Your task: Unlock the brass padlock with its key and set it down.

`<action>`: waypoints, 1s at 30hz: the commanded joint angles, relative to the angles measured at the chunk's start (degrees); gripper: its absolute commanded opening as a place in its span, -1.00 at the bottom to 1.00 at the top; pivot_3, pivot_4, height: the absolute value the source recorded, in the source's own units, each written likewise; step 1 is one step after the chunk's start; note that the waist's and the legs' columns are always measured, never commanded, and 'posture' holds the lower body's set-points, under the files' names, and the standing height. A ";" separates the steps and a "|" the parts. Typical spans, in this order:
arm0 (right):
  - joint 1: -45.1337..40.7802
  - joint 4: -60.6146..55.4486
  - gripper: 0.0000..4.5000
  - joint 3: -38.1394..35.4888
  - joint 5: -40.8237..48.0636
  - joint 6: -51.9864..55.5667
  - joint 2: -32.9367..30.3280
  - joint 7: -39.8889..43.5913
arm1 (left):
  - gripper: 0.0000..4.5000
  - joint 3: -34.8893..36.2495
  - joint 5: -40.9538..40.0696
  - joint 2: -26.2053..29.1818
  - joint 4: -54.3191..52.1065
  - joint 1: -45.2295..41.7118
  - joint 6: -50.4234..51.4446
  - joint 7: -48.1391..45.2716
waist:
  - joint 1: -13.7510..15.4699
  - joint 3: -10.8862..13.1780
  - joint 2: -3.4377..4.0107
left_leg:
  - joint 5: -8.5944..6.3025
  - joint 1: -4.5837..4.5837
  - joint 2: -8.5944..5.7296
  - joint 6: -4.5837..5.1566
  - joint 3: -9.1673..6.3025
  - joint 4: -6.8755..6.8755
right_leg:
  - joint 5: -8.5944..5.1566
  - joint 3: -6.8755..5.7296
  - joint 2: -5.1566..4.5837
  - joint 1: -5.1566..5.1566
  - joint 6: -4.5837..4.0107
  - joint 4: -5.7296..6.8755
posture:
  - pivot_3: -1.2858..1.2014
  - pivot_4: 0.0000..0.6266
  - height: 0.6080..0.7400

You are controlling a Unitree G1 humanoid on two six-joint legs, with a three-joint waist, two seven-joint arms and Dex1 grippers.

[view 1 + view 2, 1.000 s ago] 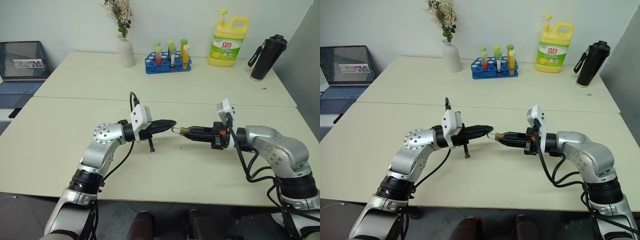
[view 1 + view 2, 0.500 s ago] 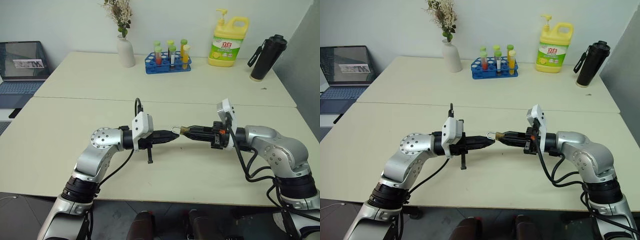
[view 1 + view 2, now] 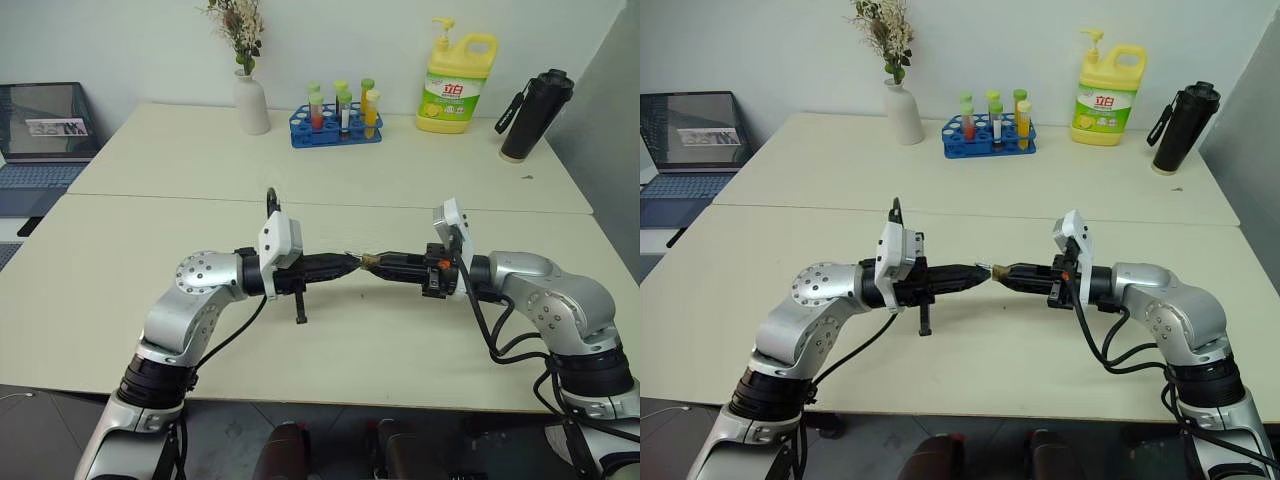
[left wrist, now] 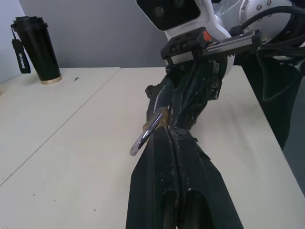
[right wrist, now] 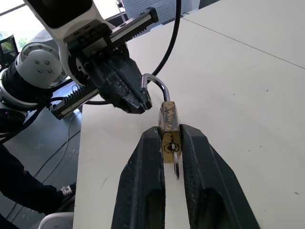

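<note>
Held up over the pale, matte worktop (image 3: pixel 330 350), between the two arms: the brass padlock (image 5: pixel 169 126) — a small, shiny golden block, pinched by its flat sides in the right tool (image 5: pixel 170 138), whose black, grainy fingers (image 5: pixel 143 157) are clamped on it. Thin silver shackle curving out of the block's far end in a smooth U, toward the left tool (image 5: pixel 138 102). In the keyhole at the near end, the key (image 5: pixel 175 163) — a slim silvery sliver hanging from the lock's bottom face, its head shape too small to make out. Left tool pressed fully closed, tapered black fingers (image 4: pixel 190 162) meeting in one seam with nothing visibly between them, tip just beside the shackle's loop; touching or not, cannot tell. Both tools level and pointing at each other, nose to nose, above the front half of the worktop. Farther back, well apart from the arms: a white ceramic vase (image 3: pixel 251 103) of dried flowers, a blue plastic rack (image 3: pixel 336 128) of capped tubes, a yellow pump jug (image 3: pixel 457 85) with a green label, a tall matte black flask (image 3: pixel 534 114) with a strap. Open laptop (image 3: pixel 42 135) off the worktop's left side.
</note>
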 commanded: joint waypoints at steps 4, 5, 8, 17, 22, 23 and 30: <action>-0.46 -1.68 -0.93 -0.38 0.21 -1.11 -0.29 1.13 | -1.00 1.61 -0.69 -0.90 -0.57 -2.17 -0.80 0.64 | 0.01 0.00 0.00 | 0.00 0.00 -0.01 0.00 0.00 0.00 | 0.00 0.01 0.00 0.00 0.00 0.00 | 0.03 -0.52 1.00; -0.43 -1.80 -0.93 -0.16 -0.04 -1.35 -0.42 1.38 | -1.00 1.69 -0.64 -1.07 -0.33 -2.38 -0.87 0.74 | 0.01 0.00 0.00 | 0.00 0.00 0.00 0.00 0.00 0.00 | 0.00 0.00 0.00 0.00 0.00 0.00 | 0.03 -0.52 1.00; -0.22 -2.15 -0.93 -0.04 -0.15 -1.35 -0.41 1.59 | -1.00 1.77 -0.60 -1.31 0.15 -2.74 -0.77 0.85 | 0.01 0.00 0.00 | 0.00 0.00 -0.01 0.00 0.01 0.00 | 0.00 0.00 0.00 0.00 0.00 0.00 | 0.03 -0.52 1.00; -0.13 -2.28 -0.93 -0.03 -0.42 -1.45 -0.20 1.85 | -1.00 1.48 0.48 -1.40 1.46 -3.08 -2.05 0.82 | 0.01 0.00 0.00 | 0.00 0.00 -0.01 0.00 0.01 0.00 | 0.00 0.01 0.00 0.00 0.00 0.00 | 0.03 -0.52 1.00; -0.15 -2.21 -0.93 -0.08 -0.53 -1.46 -0.13 1.85 | -1.00 1.38 0.36 -1.47 1.45 -3.22 -2.23 0.80 | 0.01 0.00 0.00 | 0.00 0.00 -0.01 0.00 0.00 0.00 | 0.00 0.01 0.00 0.00 0.00 -0.01 | 0.03 -0.52 1.00; -0.14 -2.21 -0.93 -0.10 -0.53 -1.45 -0.12 1.82 | -1.00 1.36 0.38 -1.44 1.44 -3.21 -2.28 0.79 | 0.01 0.00 0.00 | 0.00 0.00 -0.01 0.00 0.01 0.00 | 0.00 0.01 0.00 0.00 0.00 -0.01 | 0.03 -0.52 1.00; 0.44 -1.83 -0.93 -0.51 -0.88 -1.02 -0.76 1.29 | -1.00 3.59 2.88 3.42 -1.39 0.56 -7.26 -0.80 | -0.09 0.00 0.00 | 0.00 0.00 0.02 0.00 0.01 -0.03 | -0.01 0.02 0.00 -0.03 -0.01 -0.01 | 0.03 -0.52 1.00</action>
